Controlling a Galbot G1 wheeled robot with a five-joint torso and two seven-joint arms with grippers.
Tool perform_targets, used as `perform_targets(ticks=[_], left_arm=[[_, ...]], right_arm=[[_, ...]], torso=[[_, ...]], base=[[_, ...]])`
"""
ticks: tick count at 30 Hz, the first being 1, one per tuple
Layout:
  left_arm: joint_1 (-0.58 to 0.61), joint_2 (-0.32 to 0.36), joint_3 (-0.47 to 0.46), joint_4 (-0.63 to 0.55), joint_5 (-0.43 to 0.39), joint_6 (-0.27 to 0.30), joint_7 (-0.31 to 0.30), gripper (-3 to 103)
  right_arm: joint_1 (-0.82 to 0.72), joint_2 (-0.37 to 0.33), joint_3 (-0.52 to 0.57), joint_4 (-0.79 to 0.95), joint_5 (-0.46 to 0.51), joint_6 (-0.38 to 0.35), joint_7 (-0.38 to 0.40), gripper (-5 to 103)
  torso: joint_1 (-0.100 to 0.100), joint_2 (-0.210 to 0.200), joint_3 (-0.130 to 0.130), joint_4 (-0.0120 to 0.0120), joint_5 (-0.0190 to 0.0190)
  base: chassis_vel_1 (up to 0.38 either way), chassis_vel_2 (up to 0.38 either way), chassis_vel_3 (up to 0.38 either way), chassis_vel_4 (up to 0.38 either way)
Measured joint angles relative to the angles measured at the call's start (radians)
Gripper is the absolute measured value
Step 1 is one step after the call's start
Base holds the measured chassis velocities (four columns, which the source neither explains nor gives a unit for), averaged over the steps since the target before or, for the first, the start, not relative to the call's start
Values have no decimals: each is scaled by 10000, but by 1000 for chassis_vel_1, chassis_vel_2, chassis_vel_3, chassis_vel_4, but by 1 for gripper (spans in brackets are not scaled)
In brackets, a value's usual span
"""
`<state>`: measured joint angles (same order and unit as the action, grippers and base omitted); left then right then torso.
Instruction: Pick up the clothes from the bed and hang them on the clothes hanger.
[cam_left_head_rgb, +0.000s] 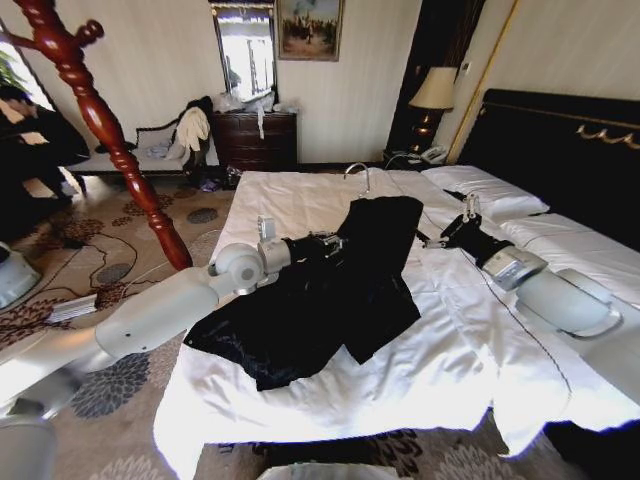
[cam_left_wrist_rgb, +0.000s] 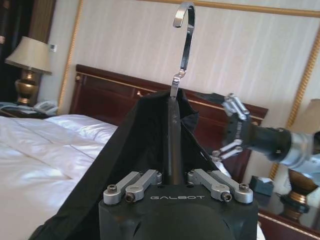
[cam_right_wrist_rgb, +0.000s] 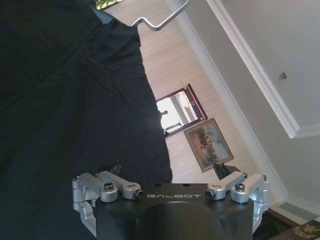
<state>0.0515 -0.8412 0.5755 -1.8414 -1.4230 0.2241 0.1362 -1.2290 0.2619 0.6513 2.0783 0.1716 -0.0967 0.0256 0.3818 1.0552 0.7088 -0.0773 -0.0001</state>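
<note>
Beside clothes (cam_left_head_rgb: 330, 290), open right tool (cam_left_head_rgb: 455, 232)

1. You get daylight from the window (cam_left_head_rgb: 12, 75) at the robot's far left and the bright mirror (cam_left_head_rgb: 246, 53) on the far wall; both blow out to white.
2. The white bed (cam_left_head_rgb: 470, 370) glares, while the clothes (cam_left_head_rgb: 330, 295) read as a near-featureless black mass.
3. The lamp (cam_left_head_rgb: 434, 90) is unlit.
4. The head view bows straight lines at its edges, and the near left arm is blurred.
5. In the left wrist view the hook (cam_left_wrist_rgb: 183, 35) catches a sharp highlight.
6. The right wrist view is half-darkened by fabric.
</note>
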Motion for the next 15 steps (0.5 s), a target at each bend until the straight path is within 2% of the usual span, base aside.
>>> perform_targets(ticks=[3,15], left_arm=[[-138,-158,191,-108,1,0,12,15],[-82,-156,390,-564,-243,33,-155,15]], right_arm=[[-8,-46,-37,-11,-94,-17,-2,100],[-120,-126,-68,-180,-523,105,21,100]], torso=[[0,-1,0,-11,4],[0,0,0,-7,1]], base=[[0,0,0,0],[0,0,0,0]])
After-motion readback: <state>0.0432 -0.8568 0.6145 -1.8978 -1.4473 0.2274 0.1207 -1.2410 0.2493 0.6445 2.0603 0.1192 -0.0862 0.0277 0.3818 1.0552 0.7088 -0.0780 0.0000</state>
